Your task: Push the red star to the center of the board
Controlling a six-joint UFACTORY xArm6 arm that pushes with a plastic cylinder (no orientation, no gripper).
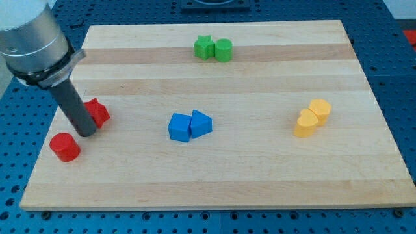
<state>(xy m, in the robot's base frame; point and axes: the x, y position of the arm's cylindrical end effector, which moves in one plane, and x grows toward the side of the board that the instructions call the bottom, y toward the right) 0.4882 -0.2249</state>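
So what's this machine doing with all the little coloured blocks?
It is pushing blocks around a wooden board with a dark rod. My tip sits against the red star near the view's left edge, to slide it toward the middle. A red cylinder lies just below; the blue pair occupies the centre.

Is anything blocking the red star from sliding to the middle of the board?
My tip sits right against the red star, on its left. Toward the center, the two blue blocks lie on the path, so the star may bump them. The red cylinder is off the path.
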